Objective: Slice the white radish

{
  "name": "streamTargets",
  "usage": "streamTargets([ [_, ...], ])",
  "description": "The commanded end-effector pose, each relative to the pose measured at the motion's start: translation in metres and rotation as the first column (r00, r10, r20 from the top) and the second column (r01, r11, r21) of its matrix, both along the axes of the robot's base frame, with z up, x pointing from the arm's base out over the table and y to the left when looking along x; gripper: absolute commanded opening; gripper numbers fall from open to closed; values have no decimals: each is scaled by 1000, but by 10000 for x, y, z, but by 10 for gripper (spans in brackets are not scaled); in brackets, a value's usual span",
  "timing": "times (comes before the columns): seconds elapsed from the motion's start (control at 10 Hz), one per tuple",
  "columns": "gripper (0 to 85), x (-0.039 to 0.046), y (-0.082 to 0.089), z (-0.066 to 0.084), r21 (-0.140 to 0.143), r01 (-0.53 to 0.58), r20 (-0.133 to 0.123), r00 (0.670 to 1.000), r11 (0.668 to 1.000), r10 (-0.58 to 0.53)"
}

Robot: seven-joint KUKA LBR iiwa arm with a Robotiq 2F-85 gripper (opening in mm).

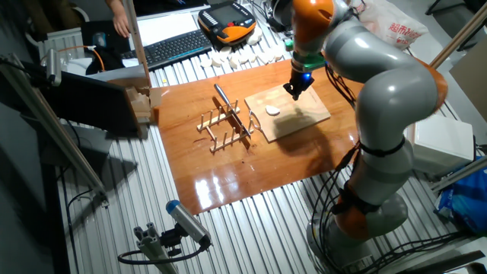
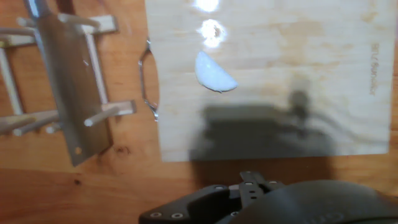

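Black gripper [image 2: 249, 193] housing fills the bottom of the hand view, fingertips out of sight, so whether it is open or closed cannot be told; nothing is seen in its hold. Its shadow falls across the light cutting board [image 2: 298, 74]. On that board lies the white radish [image 2: 214, 74], near the metal handle [image 2: 146, 81] at the board's edge. Beside the board, a cleaver [image 2: 71, 93] rests on a wooden rack [image 2: 102, 112].
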State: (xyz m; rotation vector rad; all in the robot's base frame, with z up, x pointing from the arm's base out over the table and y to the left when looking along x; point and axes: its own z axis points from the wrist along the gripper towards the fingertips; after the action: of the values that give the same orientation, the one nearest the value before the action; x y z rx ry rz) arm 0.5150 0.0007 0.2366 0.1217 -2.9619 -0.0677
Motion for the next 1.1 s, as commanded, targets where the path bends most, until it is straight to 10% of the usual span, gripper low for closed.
streamTargets([
  [0.0, 0, -1, 1, -10, 91, 41, -60, 998, 995, -35],
  [0.3, 0, -1, 1, -10, 44, 80, -28, 996, 996, -79],
  [0.5, 0, -1, 1, -10, 70, 78, -16, 997, 995, -77],
  [0.9, 0, -1, 1, -10, -42, 49, 158, 987, 998, -42],
  [1.0, 0, -1, 1, -10, 19, 44, 113, 993, 999, -46],
])
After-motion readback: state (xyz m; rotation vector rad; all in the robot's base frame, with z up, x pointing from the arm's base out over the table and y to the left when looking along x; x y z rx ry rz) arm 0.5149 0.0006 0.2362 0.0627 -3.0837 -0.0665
